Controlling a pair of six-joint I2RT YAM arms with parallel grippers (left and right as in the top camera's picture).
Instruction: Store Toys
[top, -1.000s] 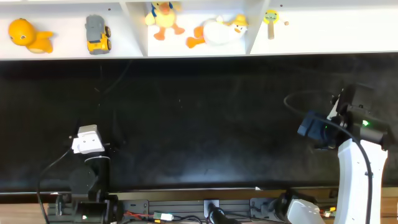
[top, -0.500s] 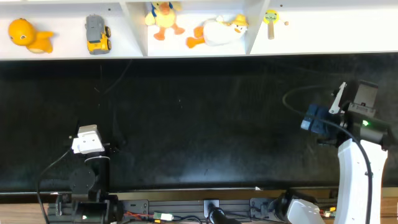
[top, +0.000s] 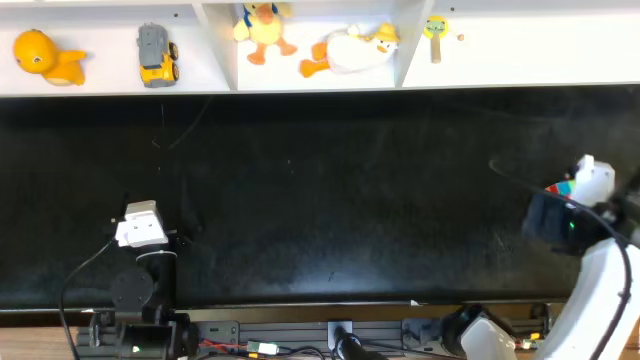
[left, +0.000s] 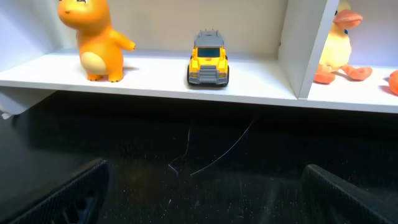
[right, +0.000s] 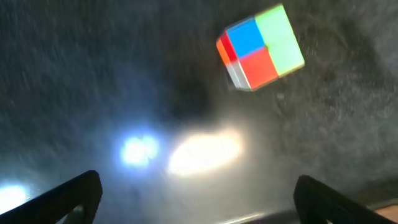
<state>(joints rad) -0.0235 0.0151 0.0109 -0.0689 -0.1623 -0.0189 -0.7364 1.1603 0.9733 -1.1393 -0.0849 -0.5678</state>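
A multicoloured cube lies on the black mat near the table's right side, a corner of it peeking out beside the right arm. My right gripper hangs above the mat a little short of the cube, open and empty. My left gripper is open and empty too, low at the front left and facing the shelf. On the white shelf stand an orange figure, a yellow truck, a yellow duck plush, a white duck plush and a small yellow toy.
White dividers split the shelf into compartments along the far edge. The right arm stands by the table's right edge, and the left arm's base is at the front left. Bright light reflects off the mat under the right gripper.
The right arm has swung to the right and nearer the table's right edge, bringing part of the cube into view. The left arm has kept still.
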